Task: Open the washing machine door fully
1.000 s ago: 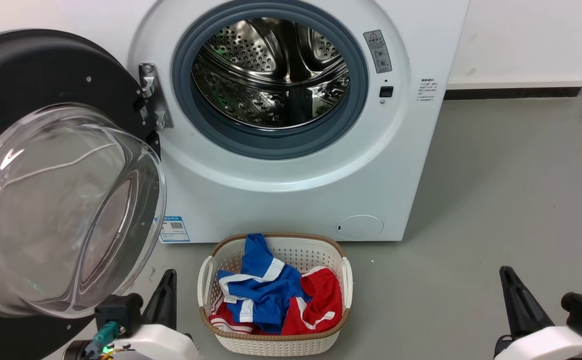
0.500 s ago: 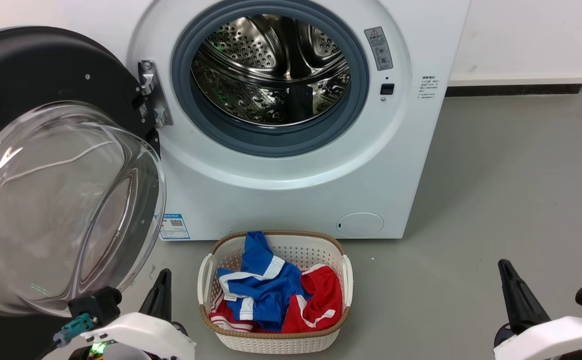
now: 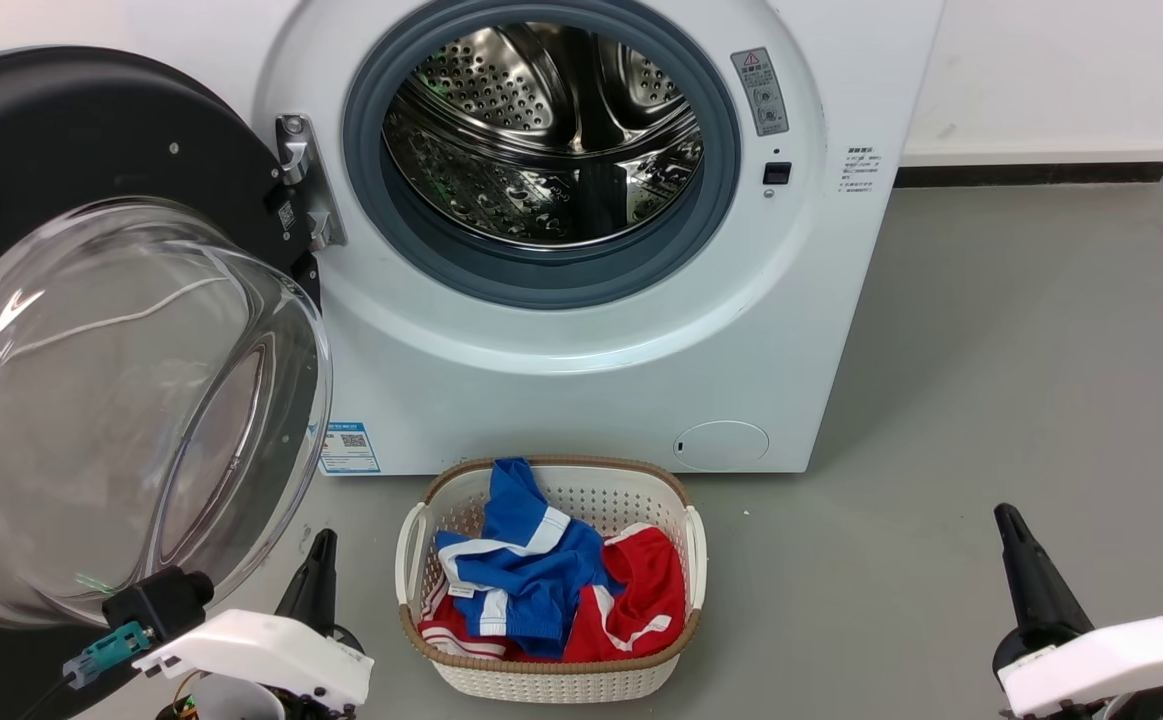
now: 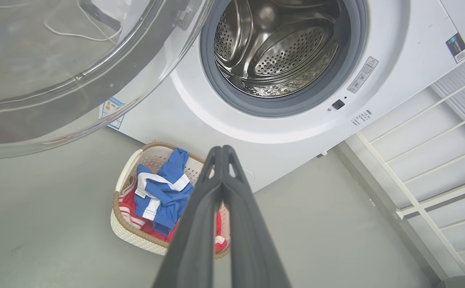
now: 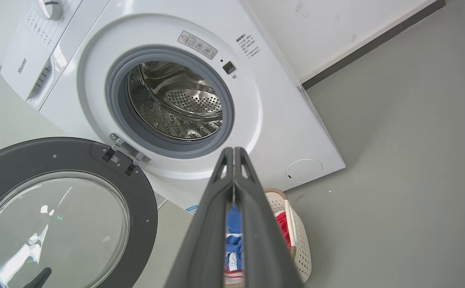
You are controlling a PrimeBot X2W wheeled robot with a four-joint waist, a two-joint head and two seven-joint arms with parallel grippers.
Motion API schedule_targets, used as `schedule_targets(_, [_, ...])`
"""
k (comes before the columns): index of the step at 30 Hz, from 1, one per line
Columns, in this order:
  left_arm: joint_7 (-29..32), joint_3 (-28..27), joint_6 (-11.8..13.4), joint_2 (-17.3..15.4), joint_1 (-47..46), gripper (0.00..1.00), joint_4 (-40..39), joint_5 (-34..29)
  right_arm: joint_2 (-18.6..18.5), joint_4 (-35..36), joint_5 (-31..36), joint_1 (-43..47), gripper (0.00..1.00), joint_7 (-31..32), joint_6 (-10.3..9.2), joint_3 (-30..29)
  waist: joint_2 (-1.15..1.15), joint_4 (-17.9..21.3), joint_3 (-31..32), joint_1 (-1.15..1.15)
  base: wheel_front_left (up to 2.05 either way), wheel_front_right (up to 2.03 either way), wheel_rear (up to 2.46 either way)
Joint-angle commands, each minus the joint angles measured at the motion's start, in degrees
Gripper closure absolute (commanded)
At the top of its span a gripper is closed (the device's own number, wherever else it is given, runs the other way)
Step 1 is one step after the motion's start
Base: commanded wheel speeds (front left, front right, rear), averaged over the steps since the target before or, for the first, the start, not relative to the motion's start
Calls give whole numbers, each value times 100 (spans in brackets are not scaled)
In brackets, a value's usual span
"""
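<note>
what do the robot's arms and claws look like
The left claw and right claw each have two long dark grey fingers tapering to points, with slot cut-outs near the tips. White shells cover both wrists; a teal connector sits by the left one.

I'm looking at a laundry corner. 1 white washing machine stands on a grey floor, a basket of clothes before it.

Head view: high, near, facing down-forward at white front-loading washing machine. Wrist views: from above, angled downward; all share perforated steel drum, white plastic basket.
</note>
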State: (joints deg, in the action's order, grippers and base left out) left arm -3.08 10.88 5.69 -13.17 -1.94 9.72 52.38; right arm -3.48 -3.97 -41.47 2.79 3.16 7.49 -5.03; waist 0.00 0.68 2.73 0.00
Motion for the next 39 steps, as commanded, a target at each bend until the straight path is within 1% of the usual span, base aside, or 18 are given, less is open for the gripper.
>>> schedule_targets(1, [31,-95,-61,15,-186,100,-43,157,1,25,-214,-173,100,14,1,-16,0,-1,-4,0,0,0,0])
schedule_targets(12, [182,-369,-282,179,-233,100,25,838,12,-152,-1055,-308,100,72,1,-42,0,-9,-40,0,0,0,0])
schedule_targets(39, [485,-917,-723,512,-331,100,190,2172,34,-507,-2725,-576,100,186,1,-91,0,-29,-124,0,0,0,0])
